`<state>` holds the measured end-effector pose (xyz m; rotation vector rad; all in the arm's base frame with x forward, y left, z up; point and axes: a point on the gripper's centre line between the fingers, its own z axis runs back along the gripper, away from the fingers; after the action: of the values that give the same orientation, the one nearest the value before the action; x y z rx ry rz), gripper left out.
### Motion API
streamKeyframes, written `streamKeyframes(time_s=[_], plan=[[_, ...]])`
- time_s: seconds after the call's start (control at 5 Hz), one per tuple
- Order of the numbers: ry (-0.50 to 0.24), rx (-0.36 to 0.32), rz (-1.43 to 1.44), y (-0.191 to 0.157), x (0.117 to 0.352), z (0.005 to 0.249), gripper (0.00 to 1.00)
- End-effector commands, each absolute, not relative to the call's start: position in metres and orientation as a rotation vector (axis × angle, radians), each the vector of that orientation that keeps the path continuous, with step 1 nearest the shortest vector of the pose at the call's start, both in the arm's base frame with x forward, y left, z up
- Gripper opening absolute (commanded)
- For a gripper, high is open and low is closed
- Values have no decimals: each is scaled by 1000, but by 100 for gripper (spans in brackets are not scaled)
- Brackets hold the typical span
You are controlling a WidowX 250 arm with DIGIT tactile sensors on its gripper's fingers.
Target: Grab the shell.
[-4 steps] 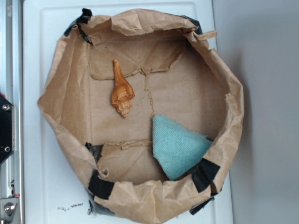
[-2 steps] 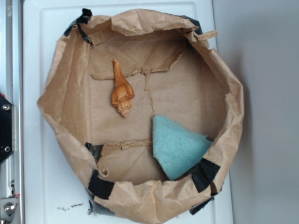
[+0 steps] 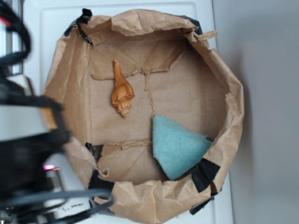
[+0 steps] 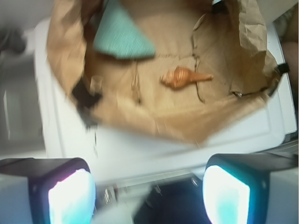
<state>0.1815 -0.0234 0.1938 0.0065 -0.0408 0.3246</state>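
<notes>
The shell [image 3: 122, 92], orange-brown and ribbed with a pale coiled tip, lies inside the brown paper basin [image 3: 70, 79], pointed tail toward the far rim. It also shows in the wrist view [image 4: 184, 77]. My arm has come in as a blurred dark mass at the left of the exterior view; its fingers cannot be made out there. In the wrist view my gripper [image 4: 148, 193] is open and empty, its fingers [image 4: 70, 196] wide apart, above the white table outside the basin's rim, well short of the shell.
A teal triangular cloth [image 3: 177, 145] lies in the basin right of the shell, also in the wrist view [image 4: 122, 33]. The basin has raised crumpled walls with black tape patches [image 3: 100, 185]. It sits on a white table [image 3: 37, 46].
My arm has swung into the exterior view from the left, now covering the basin's left edge. The shell and cloth have not moved.
</notes>
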Motion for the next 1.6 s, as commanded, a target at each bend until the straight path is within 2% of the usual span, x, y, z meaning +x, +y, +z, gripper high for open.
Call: streamKeyframes(time_s=[0.0, 0.4, 0.6, 0.8, 1.0, 1.2, 1.4], plan=[[-87, -7, 314, -25, 185, 205, 100], [-87, -7, 314, -25, 185, 205, 100], [-57, -113, 560, -30, 207, 191, 100], [54, -181, 786, -32, 221, 162, 100], [-28, -210, 994, -22, 235, 152, 100], [-139, -177, 1104, 4, 248, 172, 100], [-139, -177, 1104, 4, 248, 172, 100]])
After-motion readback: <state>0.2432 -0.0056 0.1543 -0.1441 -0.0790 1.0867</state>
